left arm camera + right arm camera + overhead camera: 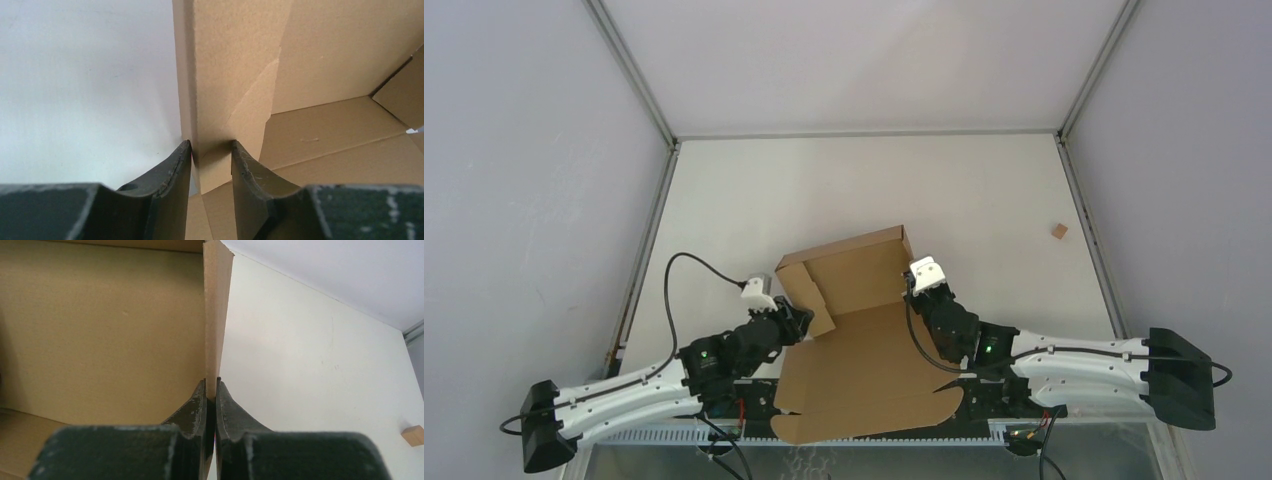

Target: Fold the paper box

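While right hand (211, 390) pinches paper box (864, 340) right wall | left hand (211, 155) straddles left wall, grip unclear

Overhead view from behind the arms; both wrist views close on the paper box (854, 320) walls.

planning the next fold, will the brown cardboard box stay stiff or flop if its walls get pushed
The plain brown cardboard die-cut box probably hinges at its creases: the walls already stand upright. Panels look flat, so fairly stiff. The near flap overhangs the table edge, so it may sag.
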Available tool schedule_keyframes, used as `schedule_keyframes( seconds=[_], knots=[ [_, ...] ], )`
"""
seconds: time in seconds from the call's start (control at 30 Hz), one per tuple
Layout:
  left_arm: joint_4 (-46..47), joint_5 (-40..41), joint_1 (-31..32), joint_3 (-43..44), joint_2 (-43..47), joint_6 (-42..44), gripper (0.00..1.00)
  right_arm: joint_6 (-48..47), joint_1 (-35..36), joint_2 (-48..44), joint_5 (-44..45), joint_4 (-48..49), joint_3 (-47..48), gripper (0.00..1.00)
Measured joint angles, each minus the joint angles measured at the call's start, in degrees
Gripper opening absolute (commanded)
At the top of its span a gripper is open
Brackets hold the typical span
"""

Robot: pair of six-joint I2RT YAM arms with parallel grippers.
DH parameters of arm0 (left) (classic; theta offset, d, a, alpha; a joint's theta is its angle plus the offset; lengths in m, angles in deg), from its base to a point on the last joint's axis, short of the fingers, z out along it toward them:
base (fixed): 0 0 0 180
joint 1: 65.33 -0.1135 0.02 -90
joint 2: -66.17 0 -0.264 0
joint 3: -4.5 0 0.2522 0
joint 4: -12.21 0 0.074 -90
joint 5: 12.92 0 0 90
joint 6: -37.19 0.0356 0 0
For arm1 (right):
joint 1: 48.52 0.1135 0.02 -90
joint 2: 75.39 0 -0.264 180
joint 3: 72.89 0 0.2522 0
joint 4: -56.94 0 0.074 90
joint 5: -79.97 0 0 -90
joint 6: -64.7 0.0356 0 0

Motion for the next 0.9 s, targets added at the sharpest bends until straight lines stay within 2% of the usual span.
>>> schedule_keyframes(
  seconds=[0.1,0.2,0.63,0.9],
  knots=[
    [-1.62,1.40,0.00,0.83,-0.74,-0.98,0.49,0.02,-0.04,0.04,0.07,-0.02,0.00,0.02],
    [-3.82,3.26,0.00,1.25,-1.31,-1.84,0.53,0.33,-0.79,0.39,-0.11,-0.15,0.00,0.02],
    [-4.26,3.34,-0.02,1.22,-0.68,-0.33,0.57,1.22,-1.75,2.54,0.26,-2.47,2.27,0.01],
    [-1.53,3.10,-0.02,1.25,-3.34,-0.28,0.60,1.11,-1.73,3.28,0.57,-3.08,3.13,0.01]
  ],
)
